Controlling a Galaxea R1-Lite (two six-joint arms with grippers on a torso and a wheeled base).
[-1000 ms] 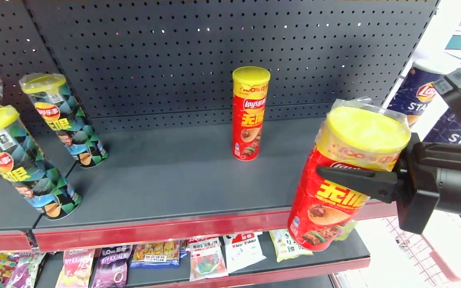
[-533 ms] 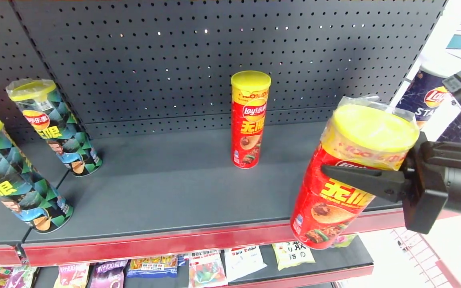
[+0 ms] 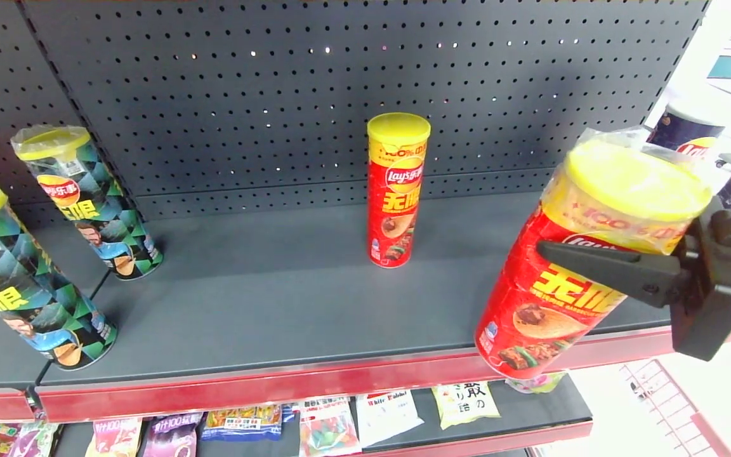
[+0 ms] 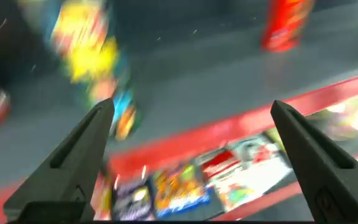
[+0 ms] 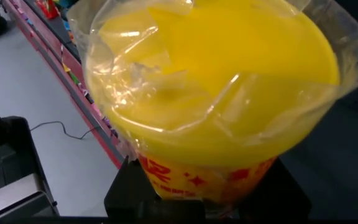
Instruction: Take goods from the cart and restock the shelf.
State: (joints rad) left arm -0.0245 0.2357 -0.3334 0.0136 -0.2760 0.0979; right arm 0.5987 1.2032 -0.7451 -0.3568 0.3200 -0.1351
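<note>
A red chip can with a yellow lid (image 3: 568, 279) hangs tilted at the right end of the dark grey shelf (image 3: 276, 298), its base over the red front lip (image 3: 264, 381). My right gripper (image 3: 594, 247) is shut on its upper part; the far finger is hidden behind it. The right wrist view looks down on the can's wrapped lid (image 5: 216, 81), held in the right gripper (image 5: 207, 193). A matching red can (image 3: 397, 190) stands upright mid-shelf by the pegboard. My left gripper (image 4: 191, 112) hangs open before the shelf's front edge, with nothing between its fingers.
Two teal-patterned cans (image 3: 89, 203) (image 3: 23, 285) stand on the shelf's left side. Snack packets (image 3: 327, 422) lie on the lower shelf. Dark blue cans (image 3: 689, 133) stand beyond the shelf's right end. Bare shelf lies between the standing red can and the held one.
The camera shifted at first. Since then my right gripper has carried the red can to the right and slightly upward. The standing cans have not moved.
</note>
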